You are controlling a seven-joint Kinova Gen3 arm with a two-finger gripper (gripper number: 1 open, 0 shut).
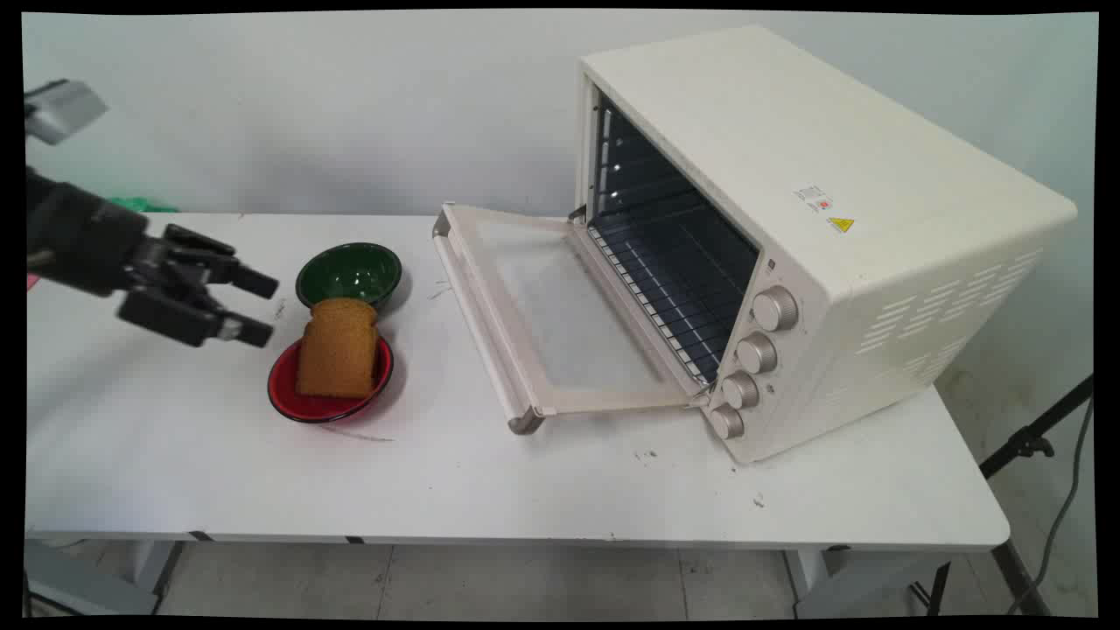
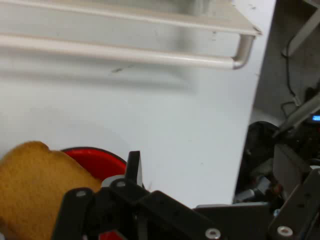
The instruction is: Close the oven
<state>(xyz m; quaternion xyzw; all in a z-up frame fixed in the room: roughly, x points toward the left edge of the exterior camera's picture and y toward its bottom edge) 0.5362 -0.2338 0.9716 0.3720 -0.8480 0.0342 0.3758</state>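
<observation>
Now we see our pincer (image 1: 254, 306) open and empty, just left of the bread (image 1: 338, 348) standing upright in the red bowl (image 1: 297, 404), oven (image 1: 787, 236) well right.

The arm behind the end effector (image 1: 258, 308) is cut off by the main view's left edge. The bread slice (image 1: 338, 348) hides much of the red bowl (image 1: 302, 404) under it and the near rim of the green bowl (image 1: 350, 271). A green thing (image 1: 140, 205) at the worktop's (image 1: 525, 490) far left edge is mostly hidden behind the arm. The toaster oven's (image 1: 787, 175) label text is too small to read. In the hand view, the bread slice (image 2: 35, 185) is cut off at the left and bottom edges, the red bowl (image 2: 100, 161) shows only partly behind the linkage, and both fingertips are visible.
</observation>
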